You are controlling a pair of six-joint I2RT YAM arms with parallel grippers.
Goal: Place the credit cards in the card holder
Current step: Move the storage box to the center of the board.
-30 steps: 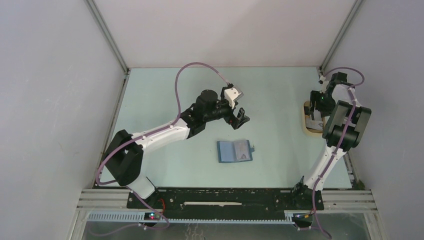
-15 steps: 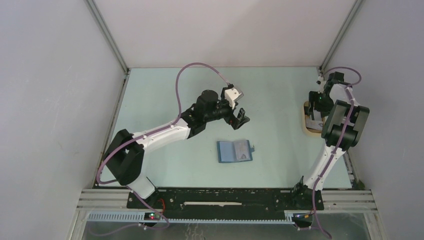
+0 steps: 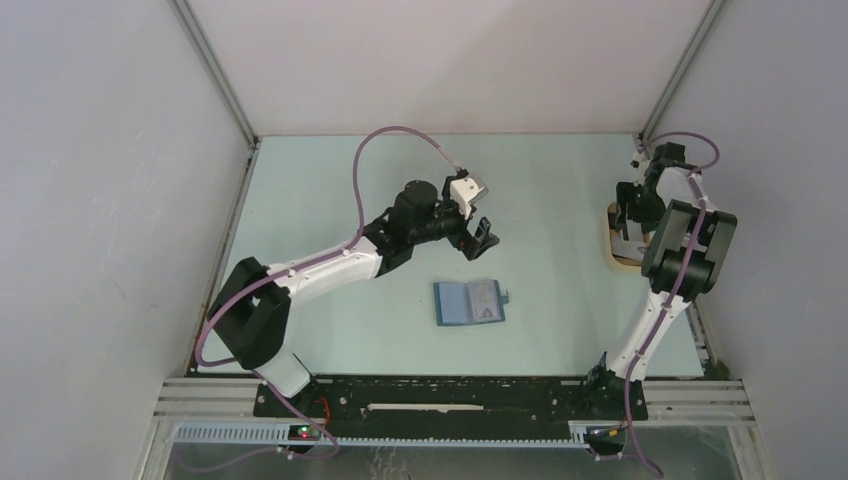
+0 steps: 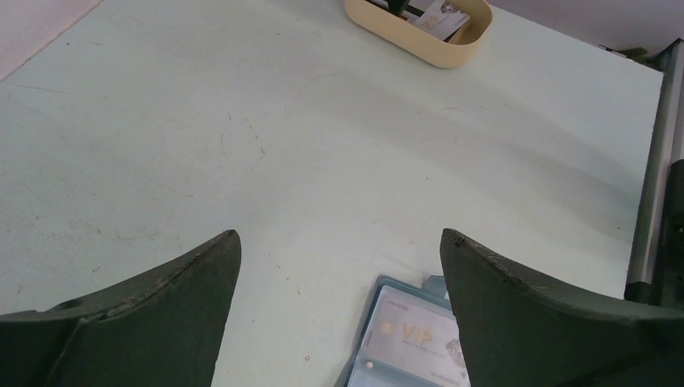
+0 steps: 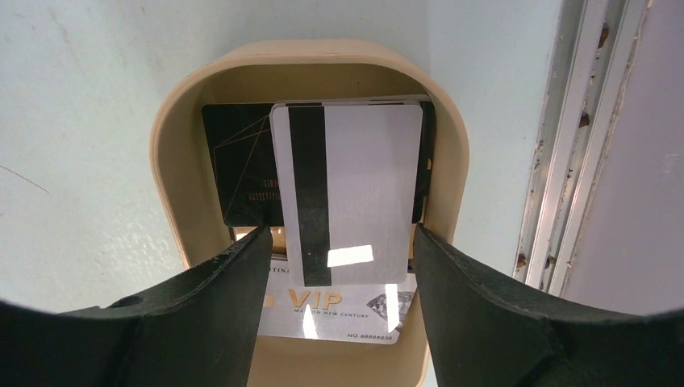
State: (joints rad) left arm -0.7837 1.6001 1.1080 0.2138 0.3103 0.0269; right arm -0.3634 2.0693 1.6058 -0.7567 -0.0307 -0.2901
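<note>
The teal-blue card holder (image 3: 470, 302) lies open mid-table with a whitish VIP card (image 4: 413, 339) in its right pocket. My left gripper (image 3: 480, 238) is open and empty, hovering just behind the holder; its corner shows between my fingers in the left wrist view (image 4: 403, 334). My right gripper (image 3: 630, 212) is open over the beige oval tray (image 5: 173, 145). Its fingers straddle a white card with a dark stripe (image 5: 348, 189), which lies on a black card (image 5: 242, 165) and a VIP card (image 5: 339, 310).
The beige tray (image 3: 612, 250) sits at the table's right edge beside the metal frame rail (image 5: 577, 137). It also shows far off in the left wrist view (image 4: 435, 50). White walls enclose the table on three sides.
My right gripper has stayed in place over the tray. My left arm and the card holder have stayed in place.
</note>
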